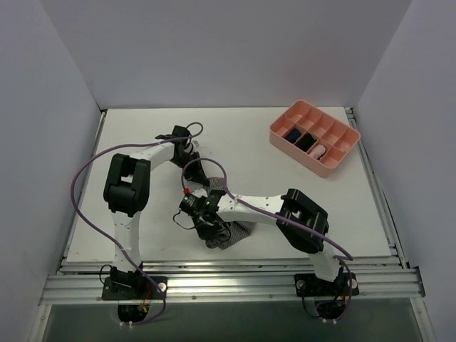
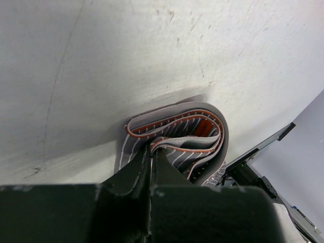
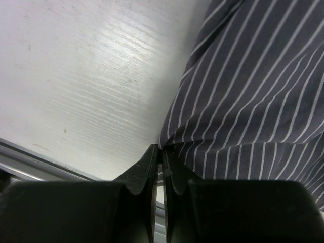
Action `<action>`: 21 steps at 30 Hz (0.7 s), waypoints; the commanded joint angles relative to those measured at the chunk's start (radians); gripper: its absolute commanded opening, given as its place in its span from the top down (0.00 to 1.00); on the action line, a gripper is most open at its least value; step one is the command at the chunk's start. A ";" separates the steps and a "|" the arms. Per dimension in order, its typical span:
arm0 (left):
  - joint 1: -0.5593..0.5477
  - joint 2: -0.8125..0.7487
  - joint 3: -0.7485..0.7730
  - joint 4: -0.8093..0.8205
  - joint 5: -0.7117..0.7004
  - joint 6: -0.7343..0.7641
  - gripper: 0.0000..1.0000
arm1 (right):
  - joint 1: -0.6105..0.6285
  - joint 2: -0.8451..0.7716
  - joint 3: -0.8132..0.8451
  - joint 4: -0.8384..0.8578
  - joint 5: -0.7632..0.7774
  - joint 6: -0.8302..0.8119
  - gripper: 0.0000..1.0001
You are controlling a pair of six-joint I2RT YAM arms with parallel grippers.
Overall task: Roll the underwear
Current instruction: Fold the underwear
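Note:
The underwear (image 1: 231, 231), grey with fine white stripes, lies stretched on the white table between my two grippers. In the left wrist view the underwear (image 2: 177, 131) is a looped fold with orange trim and an orange tag. My left gripper (image 2: 152, 149) is shut on an edge of that fold, and in the top view the left gripper (image 1: 191, 155) sits at the cloth's far end. My right gripper (image 3: 162, 148) is shut on the hem of the striped underwear (image 3: 253, 91). From above, the right gripper (image 1: 211, 236) points toward the near table edge.
A pink divided tray (image 1: 296, 153) stands at the back right and holds a blue bundle (image 1: 292, 133), a dark bundle (image 1: 308, 141) and a pink bundle (image 1: 318, 151). White walls close three sides. The metal rail (image 1: 228, 281) runs along the near edge, close to my right gripper.

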 commanded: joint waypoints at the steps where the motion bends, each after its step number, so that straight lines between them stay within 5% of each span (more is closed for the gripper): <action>1: 0.014 0.029 0.093 -0.036 -0.005 0.072 0.97 | 0.019 -0.054 -0.036 -0.046 0.018 0.034 0.97; 8: 0.014 0.007 0.102 -0.084 -0.005 0.117 0.86 | 0.009 -0.175 -0.033 -0.105 0.090 0.094 0.70; 13: 0.014 -0.045 0.084 -0.095 -0.031 0.129 0.69 | -0.027 -0.261 -0.067 -0.112 0.100 0.128 0.69; 21: 0.025 -0.033 0.091 -0.079 -0.032 0.137 0.63 | -0.145 -0.318 -0.228 -0.007 0.068 0.142 0.70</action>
